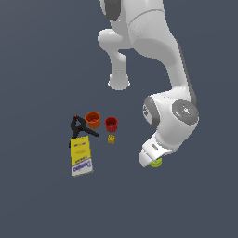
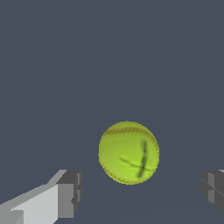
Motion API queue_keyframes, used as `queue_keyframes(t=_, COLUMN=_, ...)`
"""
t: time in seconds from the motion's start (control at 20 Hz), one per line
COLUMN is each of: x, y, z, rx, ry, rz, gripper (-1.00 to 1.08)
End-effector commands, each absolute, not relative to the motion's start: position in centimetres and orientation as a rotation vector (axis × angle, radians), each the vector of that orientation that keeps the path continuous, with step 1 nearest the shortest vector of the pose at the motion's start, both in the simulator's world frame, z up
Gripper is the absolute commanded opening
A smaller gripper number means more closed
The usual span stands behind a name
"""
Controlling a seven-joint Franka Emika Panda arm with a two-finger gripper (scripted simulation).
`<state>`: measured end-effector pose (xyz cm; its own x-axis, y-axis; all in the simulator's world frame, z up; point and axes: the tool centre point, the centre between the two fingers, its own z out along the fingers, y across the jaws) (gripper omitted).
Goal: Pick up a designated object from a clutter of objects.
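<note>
The yellow-green ball [image 2: 128, 152] with a curved seam lies on the dark floor, seen close in the wrist view. In the exterior view only a sliver of the ball [image 1: 156, 162] shows under the white hand. My gripper [image 2: 141, 192] is open, its two grey fingertips [image 2: 70, 192] standing wide apart on either side of the ball, not touching it. In the exterior view the gripper [image 1: 152, 160] hangs just above the ball, its fingers hidden by the hand.
To the exterior view's left sit an orange cup [image 1: 93, 119], a red cup [image 1: 111, 123], a black clamp [image 1: 79, 126], a tiny yellow die [image 1: 111, 139] and a flat yellow-and-white box [image 1: 81, 156]. The arm's base [image 1: 119, 82] stands behind.
</note>
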<state>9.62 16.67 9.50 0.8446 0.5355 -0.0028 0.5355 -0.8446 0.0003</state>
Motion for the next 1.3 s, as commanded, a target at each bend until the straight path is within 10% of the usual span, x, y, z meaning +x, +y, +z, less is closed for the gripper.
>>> queue_keyframes(t=0.0, x=9.7, y=16.9, z=9.2, rx=3.013, ry=0.888, rz=0.000, gripper=1.00)
queue_keyframes(t=0.95, x=9.7, y=17.0, z=4.1, rx=3.013, ry=0.889, rz=0.000, gripper=1.00)
queue_keyframes(t=1.0, x=9.7, y=17.0, z=4.1, rx=3.013, ry=0.889, rz=0.000, gripper=-1.00)
queue_keyframes(t=1.25, x=9.7, y=17.0, z=4.1, rx=3.013, ry=0.889, rz=0.000, gripper=-1.00)
